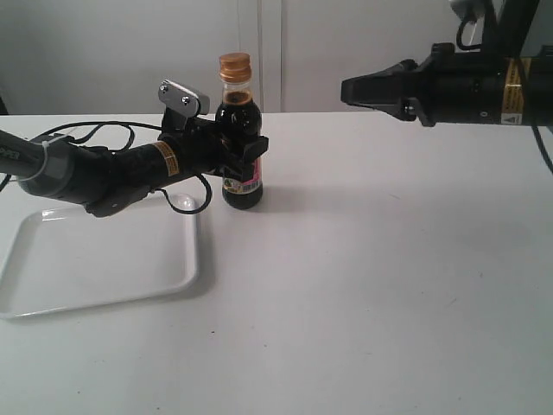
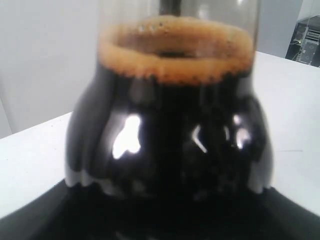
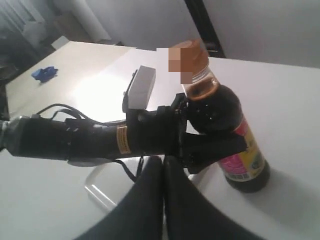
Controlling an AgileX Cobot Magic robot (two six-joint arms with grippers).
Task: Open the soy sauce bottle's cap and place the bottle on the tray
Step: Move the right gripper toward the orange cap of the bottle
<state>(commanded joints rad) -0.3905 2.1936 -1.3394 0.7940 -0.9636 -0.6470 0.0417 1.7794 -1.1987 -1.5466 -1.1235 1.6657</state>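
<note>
The soy sauce bottle [image 1: 241, 177] stands upright on the table, dark liquid inside and a pink and yellow label low on its body. Its golden-tan cap [image 1: 234, 66] sits down on the neck. My left gripper [image 1: 246, 149] is shut on the bottle's body from the left. In the left wrist view the bottle [image 2: 170, 130] fills the frame. My right gripper [image 1: 347, 89] hangs high at the right, shut and empty, pointing toward the cap. From the right wrist the bottle [image 3: 226, 132], the cap [image 3: 189, 61] and my right gripper [image 3: 163, 162] show. The white tray [image 1: 91, 259] lies left of the bottle.
The left arm [image 1: 95, 173] with its cables stretches over the tray's far edge. A small blue object [image 3: 45, 73] lies on a distant table in the right wrist view. White tabletop [image 1: 389, 285] spreads in front and to the right of the bottle.
</note>
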